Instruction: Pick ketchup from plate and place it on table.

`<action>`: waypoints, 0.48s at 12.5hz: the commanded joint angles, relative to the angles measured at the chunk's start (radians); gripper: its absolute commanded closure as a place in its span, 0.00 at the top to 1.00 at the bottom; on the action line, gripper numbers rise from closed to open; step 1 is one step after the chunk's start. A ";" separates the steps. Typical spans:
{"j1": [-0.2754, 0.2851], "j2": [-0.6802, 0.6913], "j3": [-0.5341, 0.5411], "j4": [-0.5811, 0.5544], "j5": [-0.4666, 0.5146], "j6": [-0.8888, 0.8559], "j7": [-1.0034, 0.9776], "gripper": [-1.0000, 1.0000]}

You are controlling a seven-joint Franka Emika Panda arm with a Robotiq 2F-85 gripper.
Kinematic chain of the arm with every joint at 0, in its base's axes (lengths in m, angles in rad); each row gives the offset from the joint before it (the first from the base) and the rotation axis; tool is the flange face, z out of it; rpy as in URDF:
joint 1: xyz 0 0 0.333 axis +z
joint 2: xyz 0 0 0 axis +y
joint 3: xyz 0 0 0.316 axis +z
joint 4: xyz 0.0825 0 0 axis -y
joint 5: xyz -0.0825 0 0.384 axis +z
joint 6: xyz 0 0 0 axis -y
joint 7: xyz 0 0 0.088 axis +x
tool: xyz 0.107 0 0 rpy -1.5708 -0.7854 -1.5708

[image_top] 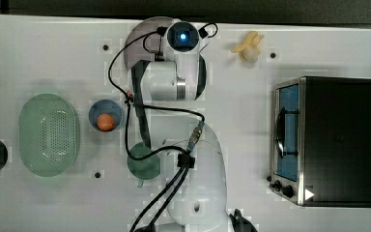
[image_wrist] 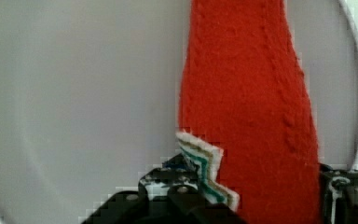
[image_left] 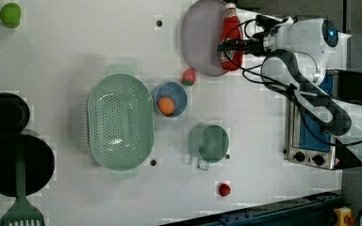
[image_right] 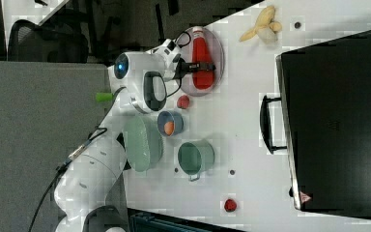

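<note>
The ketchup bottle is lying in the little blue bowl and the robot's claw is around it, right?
Not quite. The ketchup bottle lies on the big pale plate, as the left view shows. The little blue bowl holds an orange ball instead. The gripper is indeed around the bottle.

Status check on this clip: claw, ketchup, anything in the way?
Claw straddling the ketchup, fingers either side of the bottle. Ketchup lying on the plate, not lifted. Table beside the plate bare; strawberry sits at the plate's edge.
</note>
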 commanded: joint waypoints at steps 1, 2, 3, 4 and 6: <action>-0.024 -0.159 0.012 0.012 0.038 -0.038 0.013 0.58; -0.032 -0.207 0.012 0.007 0.048 -0.096 0.013 0.58; -0.040 -0.257 0.011 0.002 0.051 -0.170 0.013 0.58; -0.049 -0.308 0.010 -0.002 0.051 -0.249 0.013 0.58; -0.065 -0.414 0.002 -0.020 0.051 -0.404 0.013 0.58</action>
